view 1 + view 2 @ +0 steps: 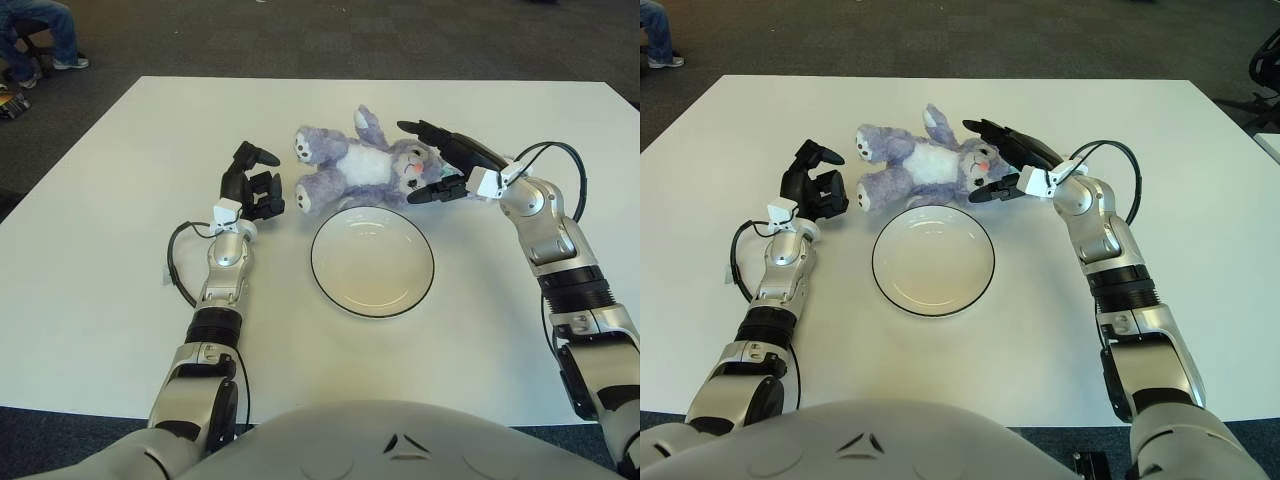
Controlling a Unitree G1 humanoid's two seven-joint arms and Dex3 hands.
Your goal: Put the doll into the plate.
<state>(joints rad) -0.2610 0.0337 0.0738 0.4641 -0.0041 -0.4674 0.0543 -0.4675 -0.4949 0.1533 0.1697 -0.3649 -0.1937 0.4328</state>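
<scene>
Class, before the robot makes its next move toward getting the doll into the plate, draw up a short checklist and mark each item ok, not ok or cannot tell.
1. Doll within reach on the table, beyond the plate: ok.
2. Plate holds nothing: ok.
3. Right hand at the doll's head, fingers spread: ok.
4. Firm grasp on the doll: not ok, fingers not closed around it.
5. Left hand beside the doll's feet, apart from them: ok.
6. Doll's far side free of snags: cannot tell.
</scene>
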